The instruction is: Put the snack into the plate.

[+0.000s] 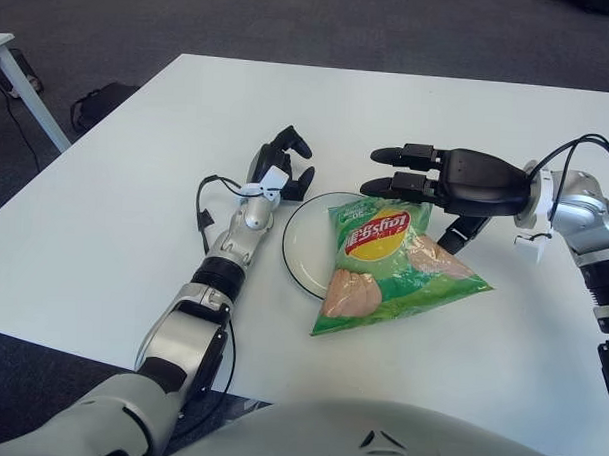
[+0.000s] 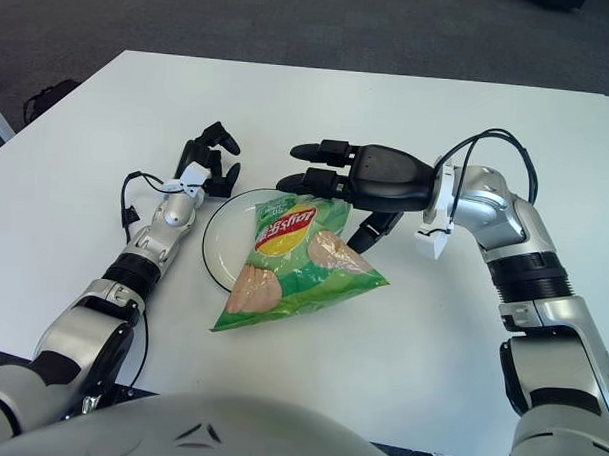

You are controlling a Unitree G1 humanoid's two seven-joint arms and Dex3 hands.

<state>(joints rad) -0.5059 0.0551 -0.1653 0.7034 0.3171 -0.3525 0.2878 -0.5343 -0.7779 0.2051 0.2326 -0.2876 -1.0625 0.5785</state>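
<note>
While the right robot hand [image 1: 426,177] spreads wide and empty, the snack [image 1: 388,266] lies just below it.

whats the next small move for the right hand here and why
Probably lift up and away from the chip bag, leaving it where it lies. The right hand is open above the bag's top edge, holding nothing, and the bag's right corner hangs over the rim onto the table. The left hand shows just left of the plate.

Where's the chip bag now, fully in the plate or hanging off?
Hanging off. The chip bag lies flat across the plate, its right and lower ends on the table. The right hand is open above it, not gripping.
</note>
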